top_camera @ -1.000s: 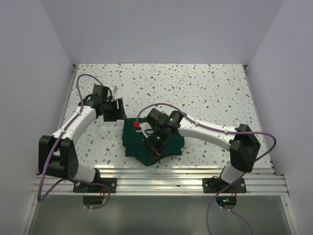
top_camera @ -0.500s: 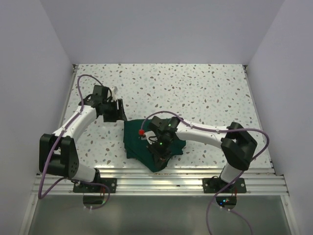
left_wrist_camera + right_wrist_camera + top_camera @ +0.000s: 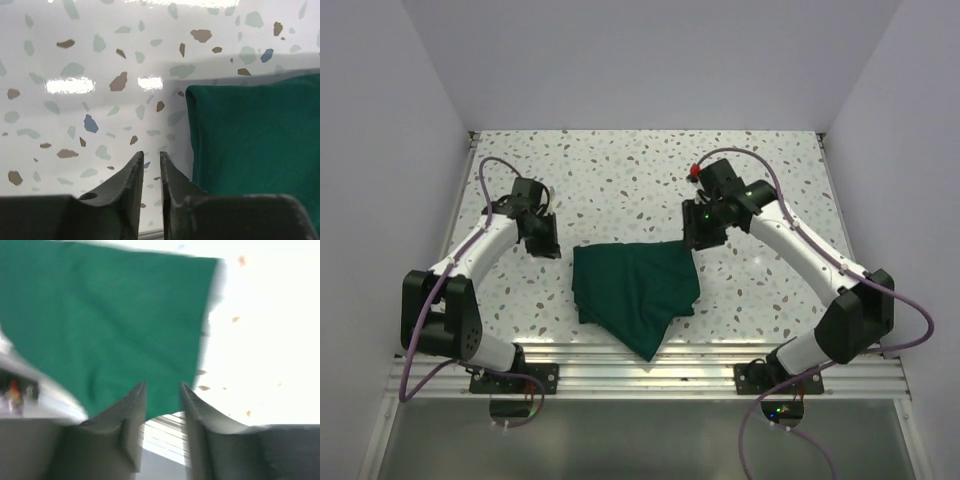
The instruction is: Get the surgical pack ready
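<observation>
Green surgical pack lies free on worktop between our narrow left claw and half-open right claw, both empty, probably awaiting regrasp.

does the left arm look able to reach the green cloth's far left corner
Probably yes: the left gripper sits just beside that corner of the green cloth, with only bare table between them.
</observation>
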Tool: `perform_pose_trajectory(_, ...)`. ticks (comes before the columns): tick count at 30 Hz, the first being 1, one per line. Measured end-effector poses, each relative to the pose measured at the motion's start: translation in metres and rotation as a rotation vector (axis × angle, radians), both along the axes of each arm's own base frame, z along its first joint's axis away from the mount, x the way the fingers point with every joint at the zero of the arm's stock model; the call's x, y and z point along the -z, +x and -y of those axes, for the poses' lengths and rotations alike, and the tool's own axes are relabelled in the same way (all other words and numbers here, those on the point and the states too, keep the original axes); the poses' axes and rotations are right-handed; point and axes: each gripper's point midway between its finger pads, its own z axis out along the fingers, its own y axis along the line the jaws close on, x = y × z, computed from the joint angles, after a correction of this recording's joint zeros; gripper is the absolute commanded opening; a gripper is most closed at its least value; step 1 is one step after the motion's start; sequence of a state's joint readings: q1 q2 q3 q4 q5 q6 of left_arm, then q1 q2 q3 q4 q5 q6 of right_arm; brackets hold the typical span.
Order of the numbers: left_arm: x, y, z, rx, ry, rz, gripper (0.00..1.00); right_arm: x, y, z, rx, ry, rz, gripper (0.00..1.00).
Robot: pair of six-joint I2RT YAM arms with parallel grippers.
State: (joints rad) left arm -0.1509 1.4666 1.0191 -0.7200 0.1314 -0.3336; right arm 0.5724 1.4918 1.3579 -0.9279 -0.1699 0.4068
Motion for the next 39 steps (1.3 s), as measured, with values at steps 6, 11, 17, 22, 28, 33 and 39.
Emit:
perform_pose_trajectory(6,0.013,-0.014,-0.001,-0.022,0.012,-0.077,0.0,0.04,0.03,0.059,0.196,-0.177,-0.106,0.09)
perform_pose_trajectory(11,0.041,-0.042,0.008,-0.001,0.0,-0.206,0.0,0.088,0.034,0.073,0.226,-0.23,-0.25,0.01)
perform_pose_trajectory(17,0.057,-0.06,0.024,0.032,-0.042,-0.302,0.0,0.123,0.027,0.055,0.2,-0.166,-0.369,0.01)
perform_pose_trajectory(22,0.064,-0.067,0.042,0.045,-0.109,-0.337,0.0,0.136,0.03,0.04,0.187,-0.1,-0.409,0.01)
perform_pose_trajectory(28,0.069,-0.07,0.061,0.036,-0.197,-0.373,0.0,0.157,0.04,0.017,0.179,-0.027,-0.501,0.02)
perform_pose_trajectory(33,0.069,-0.065,0.072,-0.003,-0.254,-0.387,0.0,0.148,0.088,-0.006,0.183,0.045,-0.457,0.03)
perform_pose_trajectory(39,0.069,-0.06,0.071,-0.042,-0.238,-0.382,0.29,0.125,0.17,-0.03,0.187,0.105,-0.304,0.18)
